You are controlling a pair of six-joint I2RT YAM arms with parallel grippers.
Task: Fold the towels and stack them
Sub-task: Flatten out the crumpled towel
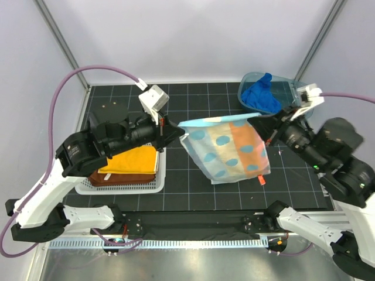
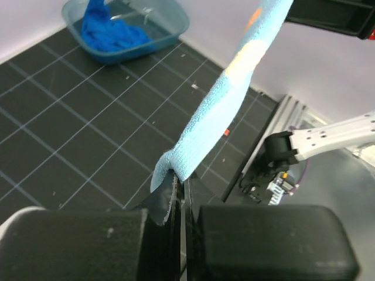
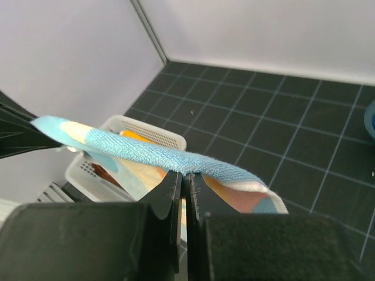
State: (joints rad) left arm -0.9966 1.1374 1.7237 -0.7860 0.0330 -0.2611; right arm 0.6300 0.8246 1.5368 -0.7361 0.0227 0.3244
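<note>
Spotted towel (image 1: 228, 149) hung spread in the air just right of the white mesh basket (image 1: 146, 186). Your left gripper (image 1: 179, 133) and right gripper (image 1: 262, 124) were each pinched closed on a top corner. Judged mid-fold: next you needed to lay it flat. Bare mat (image 1: 193, 190) lay right of the basket; you had to mind the basket's right wall.

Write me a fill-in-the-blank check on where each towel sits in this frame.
1. The left gripper and right gripper are each shut on the ___.
2. The royal blue towel lies in the ___.
3. In the white basket, the yellow-orange towel lies on the ___.
Missing: spotted towel; blue tub; rust-brown towel.
</note>
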